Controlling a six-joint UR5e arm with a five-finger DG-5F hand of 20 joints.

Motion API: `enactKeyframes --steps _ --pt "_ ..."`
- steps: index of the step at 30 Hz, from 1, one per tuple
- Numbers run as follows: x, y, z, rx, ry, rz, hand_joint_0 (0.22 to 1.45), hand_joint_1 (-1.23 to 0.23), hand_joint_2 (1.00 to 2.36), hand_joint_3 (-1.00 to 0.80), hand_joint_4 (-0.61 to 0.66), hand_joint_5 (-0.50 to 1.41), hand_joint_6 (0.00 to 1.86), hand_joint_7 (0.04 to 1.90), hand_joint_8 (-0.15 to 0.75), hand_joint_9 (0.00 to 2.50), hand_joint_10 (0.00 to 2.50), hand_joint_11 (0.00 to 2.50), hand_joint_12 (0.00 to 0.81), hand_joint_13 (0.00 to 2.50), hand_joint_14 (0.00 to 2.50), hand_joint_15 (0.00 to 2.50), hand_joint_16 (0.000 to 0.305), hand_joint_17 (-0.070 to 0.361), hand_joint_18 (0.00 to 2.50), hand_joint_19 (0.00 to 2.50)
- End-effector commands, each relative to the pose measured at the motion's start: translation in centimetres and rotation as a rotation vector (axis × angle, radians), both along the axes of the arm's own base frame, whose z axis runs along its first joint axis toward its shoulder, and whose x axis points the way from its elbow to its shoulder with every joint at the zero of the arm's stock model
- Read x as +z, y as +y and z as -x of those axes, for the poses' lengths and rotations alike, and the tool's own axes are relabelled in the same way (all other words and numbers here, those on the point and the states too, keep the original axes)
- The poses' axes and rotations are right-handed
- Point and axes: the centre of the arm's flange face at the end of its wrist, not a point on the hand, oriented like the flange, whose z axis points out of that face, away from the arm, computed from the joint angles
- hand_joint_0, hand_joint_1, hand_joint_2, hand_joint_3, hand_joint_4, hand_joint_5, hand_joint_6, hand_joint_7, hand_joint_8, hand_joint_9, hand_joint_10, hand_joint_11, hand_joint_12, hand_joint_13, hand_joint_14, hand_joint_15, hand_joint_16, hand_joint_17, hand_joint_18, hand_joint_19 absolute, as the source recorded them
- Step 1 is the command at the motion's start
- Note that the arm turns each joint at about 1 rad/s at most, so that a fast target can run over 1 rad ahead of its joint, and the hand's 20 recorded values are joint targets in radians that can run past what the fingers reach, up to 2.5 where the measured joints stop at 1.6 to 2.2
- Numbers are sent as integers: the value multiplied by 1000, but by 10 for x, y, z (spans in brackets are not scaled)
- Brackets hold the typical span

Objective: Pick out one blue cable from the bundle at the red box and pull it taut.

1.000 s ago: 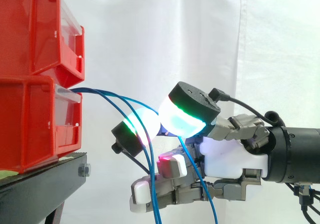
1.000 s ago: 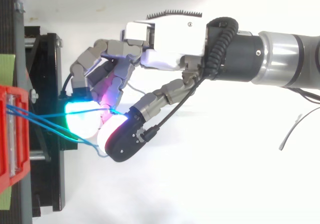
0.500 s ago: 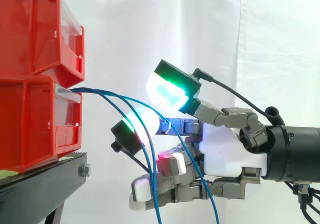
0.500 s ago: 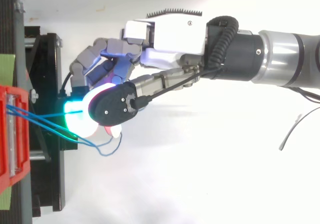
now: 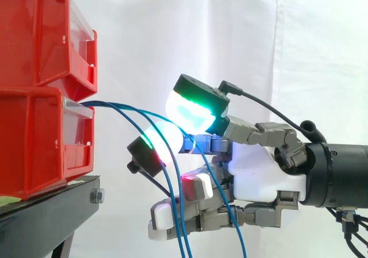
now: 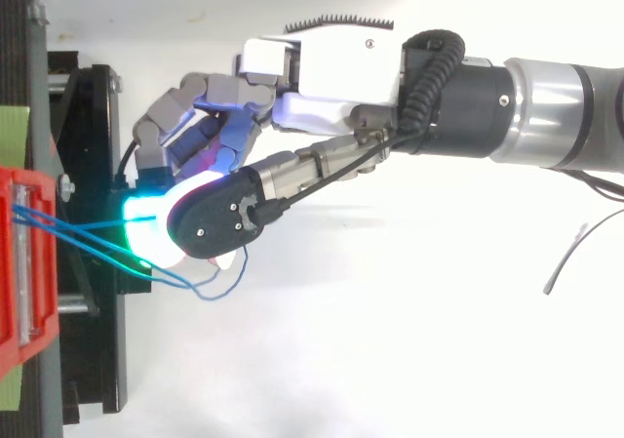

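Several thin blue cables leave the lower red box (image 5: 40, 137) and arc right and down. My hand (image 5: 264, 180) reaches in from the right, level with that box. Its thumb pad (image 5: 192, 106) glows green and white and sits down against a glowing finger pad (image 5: 161, 140). The top blue cable (image 5: 132, 110) runs between those two pads, still in a slack curve. In the top view the thumb (image 6: 219, 225) covers the cyan finger pad, and the cable (image 6: 88, 229) runs from the box (image 6: 24, 262) into it. The other fingers are curled below.
The other blue cables (image 5: 178, 212) hang loose in front of the lower fingers and loop under the hand (image 6: 195, 287). The boxes rest on a black stand (image 5: 46, 212). A white curtain hangs behind. A thin grey wire (image 6: 565, 262) lies at the right.
The thumb swung up and toward the boxes, then came down over the top cable onto the finger pad. The rest of the hand and the arm barely moved.
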Motion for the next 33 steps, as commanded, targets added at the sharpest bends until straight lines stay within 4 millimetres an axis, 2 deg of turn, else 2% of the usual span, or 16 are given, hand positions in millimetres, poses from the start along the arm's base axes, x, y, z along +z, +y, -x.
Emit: enactKeyframes --steps 1,14,15,19,24,29,33 --pt "0 0 0 0 3 0 574 -642 1018 -270 -90 -104 912 941 213 1182 26 779 122 826 21 585 5 11 278 482" --pt "1 0 1 4 8 2 576 -677 1017 -252 -94 -109 922 919 210 1186 27 783 119 820 21 599 4 10 273 485" --pt "12 1 3 9 9 7 577 -677 1017 -254 -96 -109 923 908 211 1187 27 791 121 821 21 591 4 10 273 481" --pt "23 1 11 13 48 28 577 -678 1018 -251 -97 -109 924 911 212 1178 27 790 118 820 21 594 4 10 266 486" --pt "29 2 19 24 104 50 578 -677 1017 -253 -97 -109 926 903 212 1182 28 790 118 821 21 593 4 10 264 488" --pt "45 4 29 34 147 80 578 -676 1017 -250 -99 -109 927 900 213 1181 27 801 117 821 23 591 4 9 265 489" --pt "47 5 34 35 181 83 580 -676 1017 -252 -102 -109 928 897 211 1184 27 792 116 820 23 594 4 9 264 489"
